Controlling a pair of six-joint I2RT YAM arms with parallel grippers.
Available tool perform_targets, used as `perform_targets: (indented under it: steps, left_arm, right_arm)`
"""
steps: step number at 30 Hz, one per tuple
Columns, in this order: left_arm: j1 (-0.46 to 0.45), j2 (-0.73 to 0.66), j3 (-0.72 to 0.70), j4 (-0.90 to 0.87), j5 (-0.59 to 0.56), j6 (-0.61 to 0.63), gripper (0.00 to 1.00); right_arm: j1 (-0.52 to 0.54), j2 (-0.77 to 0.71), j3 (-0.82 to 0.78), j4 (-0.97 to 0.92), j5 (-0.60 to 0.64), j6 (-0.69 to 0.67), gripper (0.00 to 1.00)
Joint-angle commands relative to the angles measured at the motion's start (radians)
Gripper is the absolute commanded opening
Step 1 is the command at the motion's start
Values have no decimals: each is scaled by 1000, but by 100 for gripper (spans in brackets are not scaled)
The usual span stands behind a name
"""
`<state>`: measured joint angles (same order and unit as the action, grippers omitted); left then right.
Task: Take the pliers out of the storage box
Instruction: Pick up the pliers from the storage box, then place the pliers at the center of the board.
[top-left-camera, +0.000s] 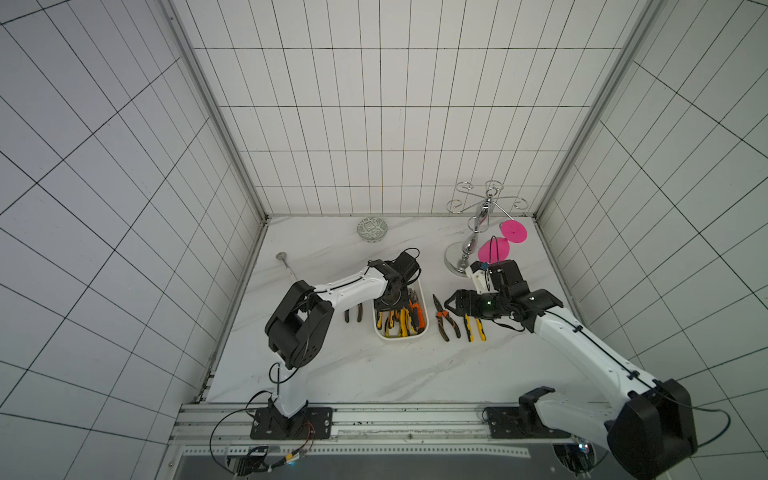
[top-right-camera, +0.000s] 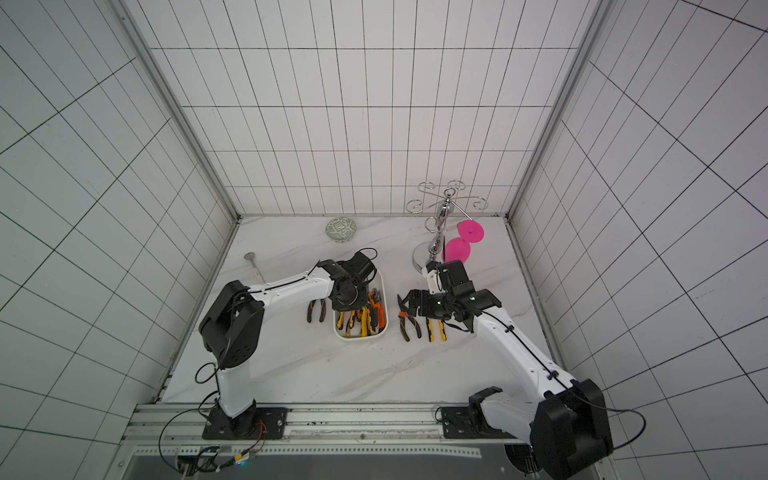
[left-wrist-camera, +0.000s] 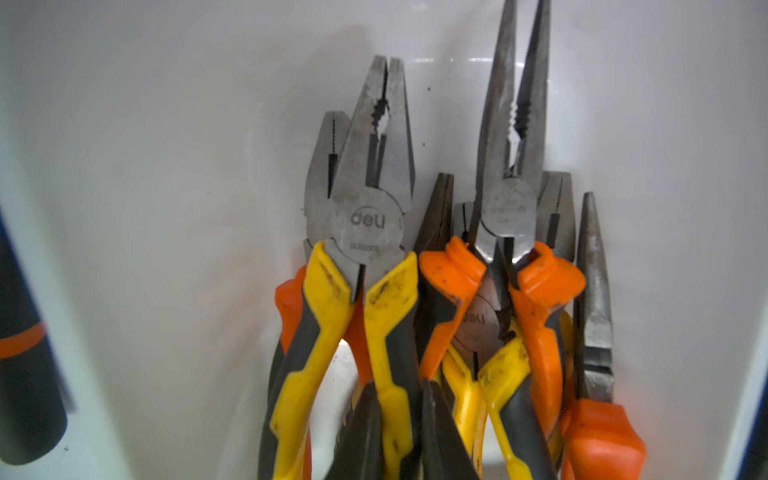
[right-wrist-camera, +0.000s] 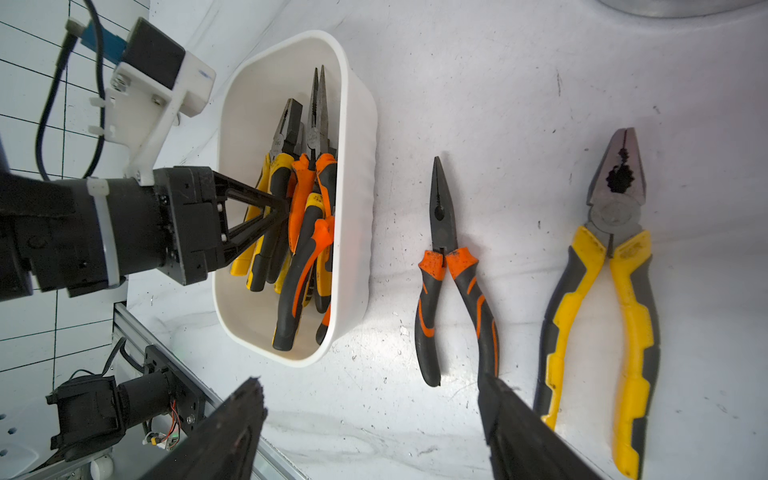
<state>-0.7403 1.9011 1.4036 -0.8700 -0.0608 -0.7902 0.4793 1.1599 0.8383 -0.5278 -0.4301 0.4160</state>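
On the marble table, crowded pliers are partly hidden by the left gripper.

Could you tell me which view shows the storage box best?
Right wrist view: nearly the whole storage box, large. Both top views show it small, partly under the left arm; left wrist shows only its inside.

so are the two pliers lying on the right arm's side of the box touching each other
Apart. The right wrist view shows a strip of bare table between the orange pliers and the yellow pliers.
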Motion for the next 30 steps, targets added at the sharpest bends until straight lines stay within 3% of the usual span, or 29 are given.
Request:
perform_targets:
  steps: [1, 14, 24, 30]
  left_arm:
    - [-5, -86, 12, -16, -28, 6, 0]
    - [15, -217, 13, -95, -137, 74, 0]
    - [188, -329, -110, -57, -140, 239, 0]
    - [308, -330, -181, 16, -162, 354, 0]
  right_arm:
    - [10, -11, 24, -5, -7, 1, 83]
    - [27, -13, 42, 22, -55, -22, 84]
    - [78, 13, 70, 41, -50, -28, 84]
    - [92, 29, 75, 40, -44, -26, 84]
